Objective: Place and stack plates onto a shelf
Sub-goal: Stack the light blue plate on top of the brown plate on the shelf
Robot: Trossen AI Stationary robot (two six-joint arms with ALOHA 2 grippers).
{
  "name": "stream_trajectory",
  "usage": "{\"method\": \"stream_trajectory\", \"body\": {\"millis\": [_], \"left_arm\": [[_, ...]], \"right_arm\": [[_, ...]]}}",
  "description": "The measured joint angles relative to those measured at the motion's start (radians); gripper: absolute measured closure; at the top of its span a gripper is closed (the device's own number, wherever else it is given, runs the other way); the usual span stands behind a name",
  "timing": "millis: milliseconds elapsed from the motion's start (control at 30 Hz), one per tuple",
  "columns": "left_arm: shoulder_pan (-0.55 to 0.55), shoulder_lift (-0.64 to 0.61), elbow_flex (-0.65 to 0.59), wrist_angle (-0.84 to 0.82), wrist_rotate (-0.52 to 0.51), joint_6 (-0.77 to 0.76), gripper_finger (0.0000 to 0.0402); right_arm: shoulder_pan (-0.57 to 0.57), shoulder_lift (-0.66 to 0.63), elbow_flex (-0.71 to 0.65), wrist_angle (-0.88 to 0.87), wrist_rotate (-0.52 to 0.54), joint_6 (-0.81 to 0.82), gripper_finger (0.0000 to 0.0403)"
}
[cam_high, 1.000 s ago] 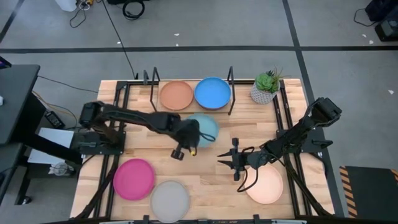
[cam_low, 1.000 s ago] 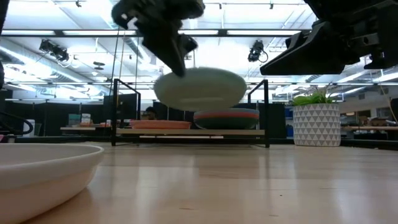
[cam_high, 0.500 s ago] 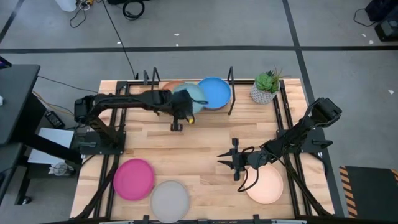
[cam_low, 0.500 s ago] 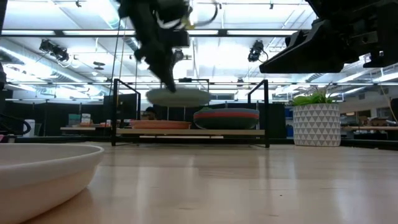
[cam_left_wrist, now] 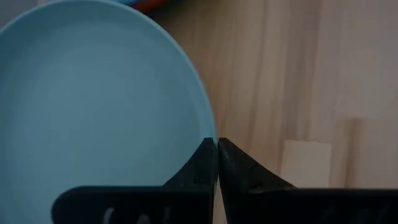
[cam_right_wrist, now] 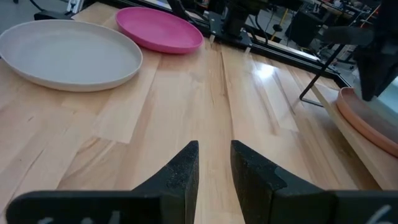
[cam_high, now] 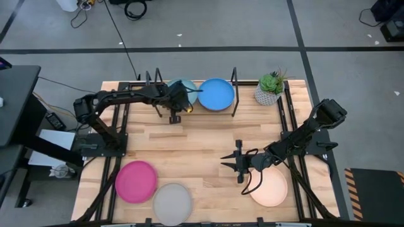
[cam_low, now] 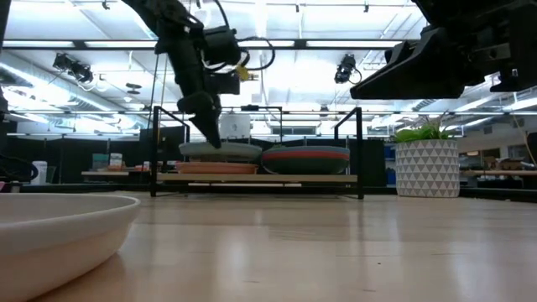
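Observation:
My left gripper (cam_high: 176, 108) (cam_left_wrist: 216, 146) is shut on the pale blue plate (cam_high: 184, 88) (cam_low: 221, 151) (cam_left_wrist: 99, 106) over the left half of the shelf (cam_low: 252, 178). That plate lies level on the tan plate (cam_low: 216, 168). On the shelf's right half the blue plate (cam_high: 216, 94) tops a stack with red and dark layers (cam_low: 305, 159). The pink plate (cam_high: 136, 181), grey plate (cam_high: 172, 203) and cream plate (cam_high: 270, 186) lie flat on the table. My right gripper (cam_high: 225, 162) (cam_right_wrist: 214, 163) hovers open over the table's middle, right of centre. My left gripper pinches the pale blue plate's rim (cam_left_wrist: 209, 132) between its two fingers (cam_left_wrist: 200, 169), on the plate's near-left side. The fingers come from above, slanting toward the far edge (cam_low: 204, 126). The plate sits level, seemingly resting on the tan plate.
A potted plant (cam_high: 270, 88) stands at the shelf's right end. Black uprights (cam_high: 235, 82) frame the shelf. Bare wood lies between the shelf and the near plates. The grey plate (cam_low: 59, 231) fills the low view's near left corner.
My left gripper carried the pale blue plate from the table's middle toward the far edge and down onto the shelf's left side. The plate was lifted clear and now lies level over the tan plate. The right arm kept still.

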Motion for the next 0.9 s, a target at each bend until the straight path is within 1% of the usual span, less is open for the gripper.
{"method": "stream_trajectory", "body": {"millis": [267, 333, 500, 633, 733, 833, 900], "left_arm": [[0.010, 0.000, -0.064, 0.060, 0.001, -0.026, 0.0389], [0.010, 0.000, -0.064, 0.082, -0.003, -0.027, 0.0372], [0.010, 0.000, -0.063, 0.161, -0.037, -0.045, 0.0309], [0.002, 0.000, -0.063, 0.158, -0.038, -0.049, 0.0270], [-0.011, -0.015, -0.063, 0.143, -0.037, -0.042, 0.0255], [-0.032, -0.054, -0.043, 0.134, -0.037, -0.044, 0.0253], [-0.049, -0.081, -0.017, 0.099, -0.037, -0.055, 0.0254]], "right_arm": [[0.000, 0.000, 0.000, 0.001, 0.000, -0.002, 0.0304], [0.000, 0.000, 0.000, 0.001, 0.000, -0.003, 0.0304], [0.000, 0.000, 0.000, 0.001, 0.000, -0.005, 0.0304], [-0.006, 0.000, 0.000, 0.002, -0.001, -0.008, 0.0304], [-0.009, 0.000, 0.000, 0.002, -0.001, -0.008, 0.0304], [-0.009, 0.000, 0.000, 0.002, -0.002, -0.010, 0.0304], [-0.009, 0.000, 0.000, 0.002, -0.002, -0.018, 0.0304]]}}
